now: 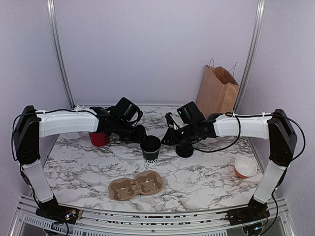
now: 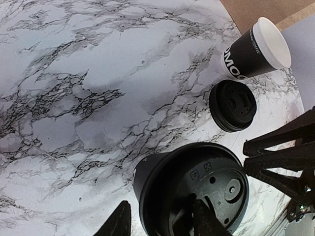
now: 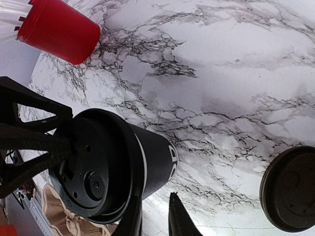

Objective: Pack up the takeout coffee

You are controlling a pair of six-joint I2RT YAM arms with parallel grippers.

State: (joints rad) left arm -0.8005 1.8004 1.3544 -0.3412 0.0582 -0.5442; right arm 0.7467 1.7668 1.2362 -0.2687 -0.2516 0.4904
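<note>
The takeout coffee (image 1: 150, 147) stands lidded on the worktop (image 1: 88, 167). We see both tools cut off at frame edges. The left tool (image 2: 160, 214), fingers (image 2: 120, 223) parted, has one over the lid (image 2: 211, 187) and one beside its wall. The right tool (image 3: 155, 209), narrowly parted, grips nothing. A second cup (image 2: 256, 49), unlidded, shows only from the left wrist. Marbled white surface, lilac walls (image 1: 147, 49).

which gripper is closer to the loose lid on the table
Right: the right gripper is just beside the lid; the left gripper is beyond the lidded cup.
</note>
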